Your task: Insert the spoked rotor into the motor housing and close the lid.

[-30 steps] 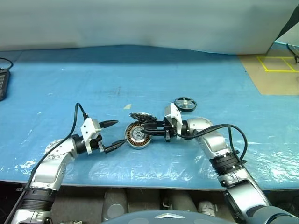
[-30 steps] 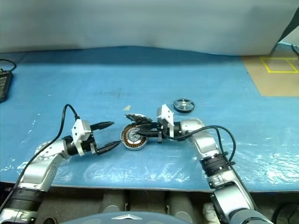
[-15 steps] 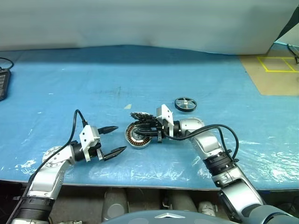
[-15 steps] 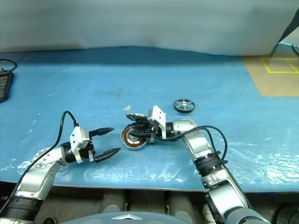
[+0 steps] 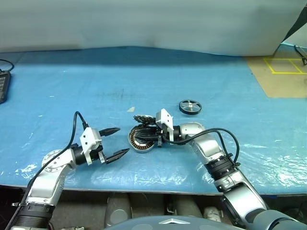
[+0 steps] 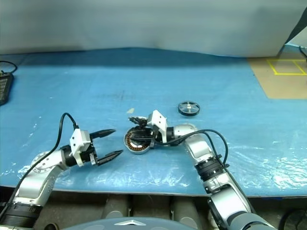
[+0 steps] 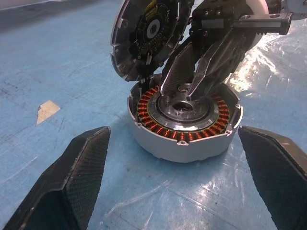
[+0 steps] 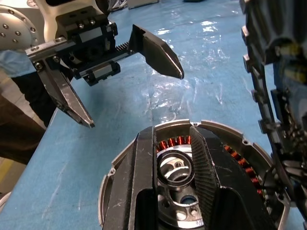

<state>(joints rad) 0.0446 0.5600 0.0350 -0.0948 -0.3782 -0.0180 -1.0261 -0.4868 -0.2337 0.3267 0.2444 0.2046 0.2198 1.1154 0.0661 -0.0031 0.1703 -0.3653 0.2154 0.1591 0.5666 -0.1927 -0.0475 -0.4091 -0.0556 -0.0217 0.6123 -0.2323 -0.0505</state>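
The motor housing (image 5: 135, 143), a silver can with copper windings, lies at the table's middle, its open face up. My right gripper (image 8: 170, 129) reaches over it from the right, its fingers closed against either side of the hub's central ring. The lid (image 7: 144, 38), a toothed grey disc, stands almost on edge at the housing's far rim, beside those fingers. The spoked rotor (image 5: 190, 106) lies flat on the sheet behind my right arm, apart from both. My left gripper (image 5: 123, 141) hangs open just left of the housing, touching nothing.
A blue plastic sheet (image 5: 72, 86) covers the table, whose front edge runs just below my arms. A black device (image 5: 2, 86) sits at the far left edge. A tan patch with yellow tape (image 5: 283, 72) lies at the back right. A pale scrap (image 5: 130, 109) lies behind the lid.
My right hand has slid a little to the left over the housing. The housing, lid and rotor keep their places, and the left gripper stays open and about still.
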